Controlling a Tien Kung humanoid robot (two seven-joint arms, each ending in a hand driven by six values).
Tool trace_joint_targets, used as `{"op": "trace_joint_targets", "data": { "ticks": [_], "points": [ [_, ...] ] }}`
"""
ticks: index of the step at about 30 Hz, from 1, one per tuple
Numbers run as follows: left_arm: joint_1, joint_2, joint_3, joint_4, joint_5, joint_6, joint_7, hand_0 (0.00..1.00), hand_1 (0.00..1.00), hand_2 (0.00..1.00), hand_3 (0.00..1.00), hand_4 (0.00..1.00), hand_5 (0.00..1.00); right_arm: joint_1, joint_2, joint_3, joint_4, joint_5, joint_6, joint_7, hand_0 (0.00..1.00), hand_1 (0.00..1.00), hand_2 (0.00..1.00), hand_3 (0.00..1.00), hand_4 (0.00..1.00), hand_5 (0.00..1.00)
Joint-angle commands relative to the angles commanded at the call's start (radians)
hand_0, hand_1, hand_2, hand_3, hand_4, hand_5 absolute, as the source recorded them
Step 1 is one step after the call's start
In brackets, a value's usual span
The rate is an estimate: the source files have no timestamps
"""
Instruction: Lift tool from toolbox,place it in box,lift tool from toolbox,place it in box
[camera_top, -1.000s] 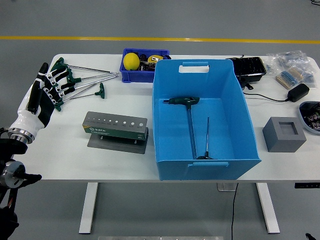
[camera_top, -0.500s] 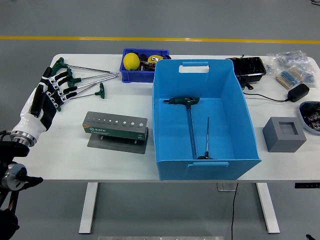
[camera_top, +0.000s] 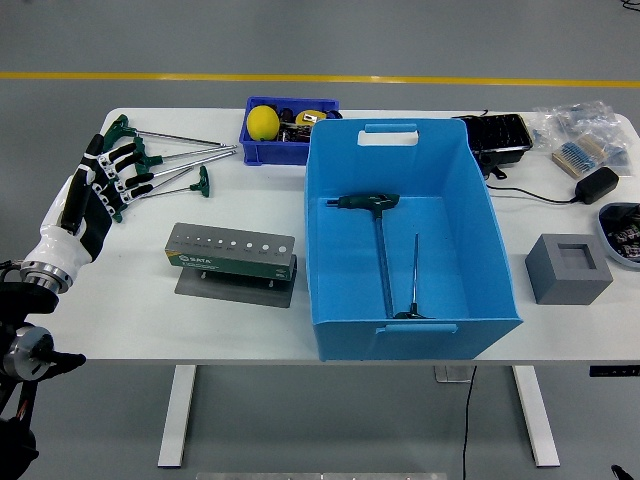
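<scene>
Two T-handle hex keys (camera_top: 385, 250) lie on the floor of the large blue box (camera_top: 490, 215) at the centre-right of the white table (camera_top: 130, 300): the longer one has its green handle toward the far wall and its shaft running toward the near wall, and the shorter one lies just beside it with its handle at the near wall. The remaining T-handle keys (camera_top: 175, 160) are fanned out on the table's far-left area, green handles to the left, shafts pointing right toward a small dark-blue bin (camera_top: 262, 150), except one short key that lies the other way round.

The left hand (camera_top: 95, 195) enters from the lower left and sits over the handle end of that fan. Its fingers (camera_top: 125, 170) are extended and slightly spread, the tips among the green handles; nothing is gripped (contact with the handles cannot be confirmed from this angle). The right hand is out of view.

The tool holder (camera_top: 232, 253), a grey-and-green block with a row of holes along its top, stands on a grey base plate between the hand and the blue box, with no key standing in it.

The dark-blue bin holds a yellow ball (camera_top: 263, 122) and mixed small items. To the right of the blue box: a grey square block (camera_top: 567, 268) with a recessed top, a black tray (camera_top: 495, 135), a black power adapter (camera_top: 598, 184) with its cable, and clear bags of parts (camera_top: 585, 130) at the far-right corner.
</scene>
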Motion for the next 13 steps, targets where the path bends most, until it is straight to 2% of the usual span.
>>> {"op": "trace_joint_targets", "data": {
  "ticks": [7, 10, 13],
  "points": [
    [-0.003, 0.0, -0.004, 0.003, -0.003, 0.003, -0.004, 0.712, 0.711, 0.853, 0.814, 0.908, 0.961, 0.001, 0.0, 0.0, 0.0, -0.001, 0.0, 0.0, 0.679, 0.649, 0.71, 0.554, 0.785, 0.718],
    [-0.003, -0.004, -0.003, 0.005, -0.02, 0.029, -0.045, 0.712, 0.711, 0.853, 0.814, 0.908, 0.961, 0.0, 0.0, 0.0, 0.0, -0.001, 0.0, -0.001, 0.679, 0.649, 0.71, 0.554, 0.785, 0.718],
    [-0.005, -0.007, -0.007, 0.005, -0.03, 0.04, -0.061, 0.712, 0.711, 0.853, 0.814, 0.908, 0.961, 0.0, 0.001, 0.001, 0.0, -0.004, -0.001, -0.001, 0.679, 0.649, 0.71, 0.554, 0.785, 0.718]
  ]
}}
